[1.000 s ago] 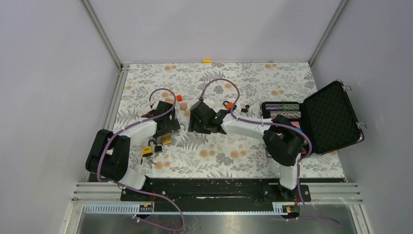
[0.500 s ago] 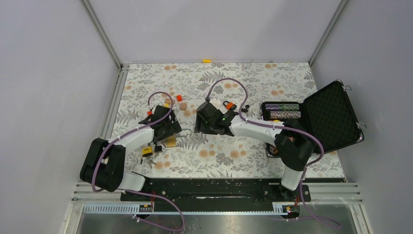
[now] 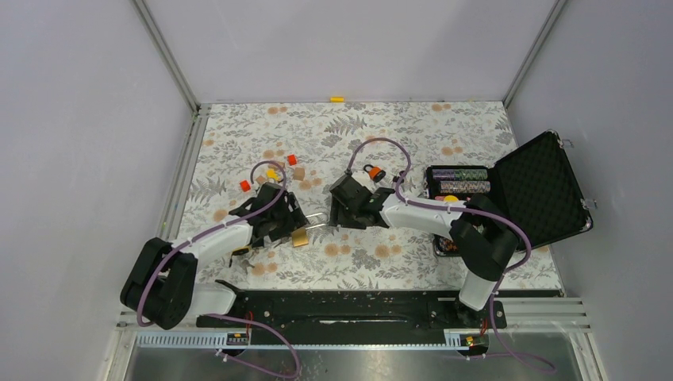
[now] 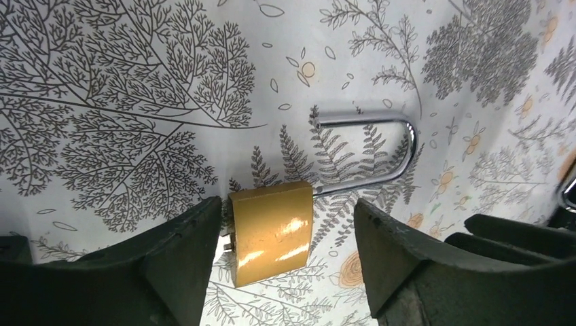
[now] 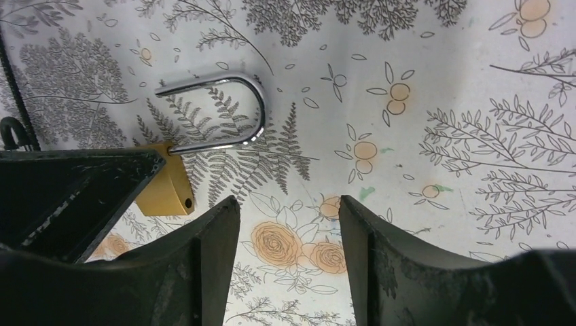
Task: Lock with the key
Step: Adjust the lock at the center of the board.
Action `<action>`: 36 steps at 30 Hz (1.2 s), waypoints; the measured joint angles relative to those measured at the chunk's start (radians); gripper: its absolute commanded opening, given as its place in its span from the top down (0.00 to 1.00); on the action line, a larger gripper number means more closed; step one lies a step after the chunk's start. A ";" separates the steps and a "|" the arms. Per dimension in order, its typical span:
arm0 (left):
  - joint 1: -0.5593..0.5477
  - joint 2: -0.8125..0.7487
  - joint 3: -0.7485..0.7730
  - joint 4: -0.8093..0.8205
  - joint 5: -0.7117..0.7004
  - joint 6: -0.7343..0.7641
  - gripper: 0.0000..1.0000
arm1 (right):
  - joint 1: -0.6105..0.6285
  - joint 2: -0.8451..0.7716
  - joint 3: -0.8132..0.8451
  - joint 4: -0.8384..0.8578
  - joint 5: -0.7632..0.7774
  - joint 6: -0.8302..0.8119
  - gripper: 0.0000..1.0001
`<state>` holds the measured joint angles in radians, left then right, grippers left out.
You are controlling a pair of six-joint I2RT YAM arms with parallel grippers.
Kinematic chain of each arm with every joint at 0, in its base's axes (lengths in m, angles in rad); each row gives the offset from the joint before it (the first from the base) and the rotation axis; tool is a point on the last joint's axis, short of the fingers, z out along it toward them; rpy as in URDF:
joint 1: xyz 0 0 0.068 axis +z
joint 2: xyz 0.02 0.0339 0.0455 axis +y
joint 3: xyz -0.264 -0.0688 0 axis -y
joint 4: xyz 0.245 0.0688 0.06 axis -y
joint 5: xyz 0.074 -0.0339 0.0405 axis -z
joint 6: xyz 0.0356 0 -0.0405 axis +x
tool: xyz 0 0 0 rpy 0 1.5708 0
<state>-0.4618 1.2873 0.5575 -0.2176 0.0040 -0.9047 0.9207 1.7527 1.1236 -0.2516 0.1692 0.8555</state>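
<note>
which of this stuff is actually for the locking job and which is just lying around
For the job: brass padlock with open silver shackle; left gripper, open around its body; right gripper, open nearby.
Lying about: open black case of poker chips; small red cubes; small yellow block at far edge.

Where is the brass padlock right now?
In the top view the padlock lies left of centre on the table. The left wrist view shows its body inside the open left gripper, not yet gripped.
</note>
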 measured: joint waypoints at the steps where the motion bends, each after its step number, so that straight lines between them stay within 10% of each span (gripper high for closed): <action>1: -0.002 0.000 0.005 -0.014 0.000 0.022 0.24 | 0.000 0.000 -0.005 -0.004 0.000 0.003 0.38; 16: -0.087 0.162 0.164 -0.074 -0.012 0.380 0.16 | -0.093 -0.103 -0.137 -0.008 -0.006 0.013 0.38; 36: -0.386 0.093 0.117 -0.182 -0.149 0.316 0.15 | -0.123 -0.157 -0.171 -0.002 -0.058 0.014 0.39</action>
<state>-0.8482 1.3808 0.6746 -0.3996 -0.1452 -0.5888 0.7975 1.5959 0.9524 -0.2539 0.1112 0.8700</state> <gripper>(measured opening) 0.844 0.616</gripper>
